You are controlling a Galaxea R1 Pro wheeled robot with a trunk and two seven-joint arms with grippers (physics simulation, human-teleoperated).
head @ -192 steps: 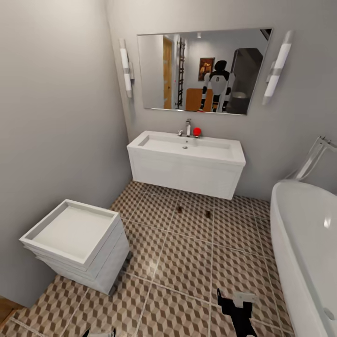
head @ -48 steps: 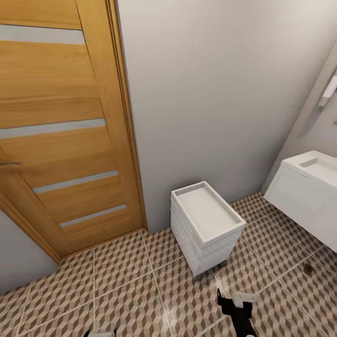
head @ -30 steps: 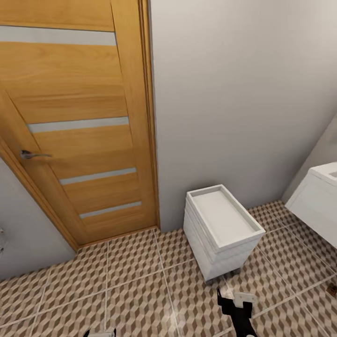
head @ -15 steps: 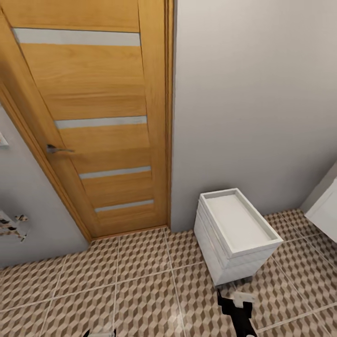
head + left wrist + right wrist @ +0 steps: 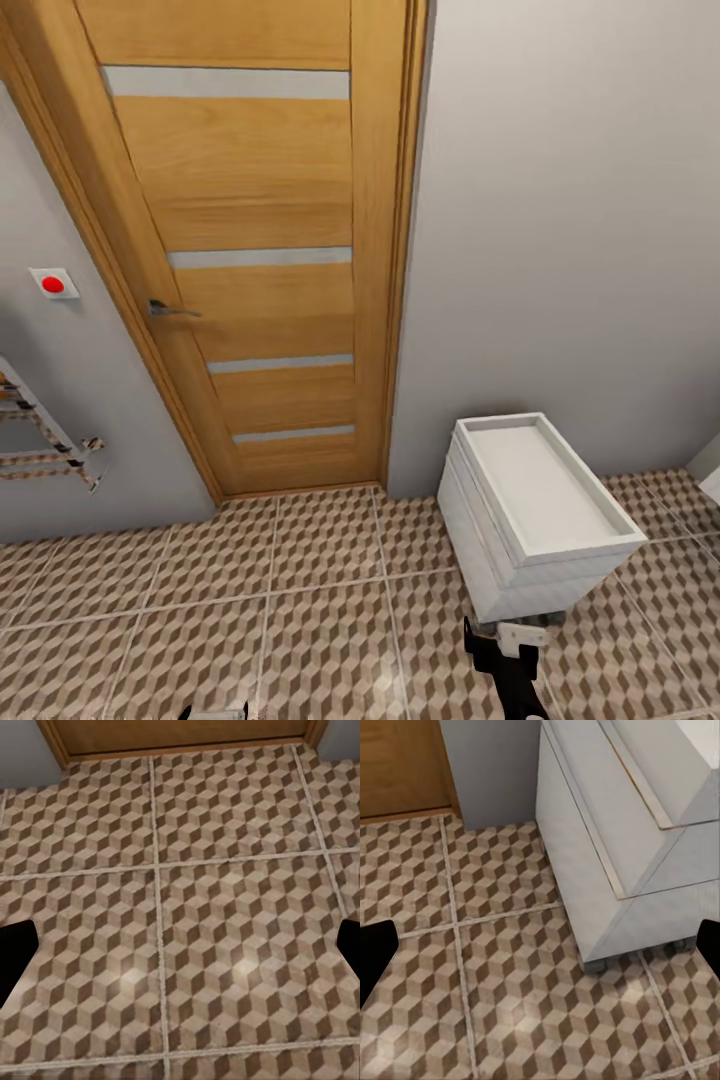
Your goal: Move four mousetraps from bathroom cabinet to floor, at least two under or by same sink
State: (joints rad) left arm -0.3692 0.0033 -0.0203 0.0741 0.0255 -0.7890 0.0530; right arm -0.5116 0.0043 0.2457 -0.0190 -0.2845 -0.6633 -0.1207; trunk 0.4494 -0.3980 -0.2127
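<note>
View: tall orange-brown wooden door [image 5: 250, 250], small white drawer box on wheels [image 5: 535, 515], brown cube-pattern floor tiles [image 5: 300, 600] | Left gripper [image 5: 180, 952]: fingers spread, empty | Right gripper [image 5: 540, 952]: fingers spread, empty | Mousetraps, cabinet: nowhere here | Task: likely more traps to fetch

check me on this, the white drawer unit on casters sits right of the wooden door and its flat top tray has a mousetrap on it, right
Not quite. The white drawer unit on casters does sit right of the orange-brown wooden door with pale horizontal strips, but its recessed top tray is bare: no mousetrap lies on it. The head view shows this.
</note>
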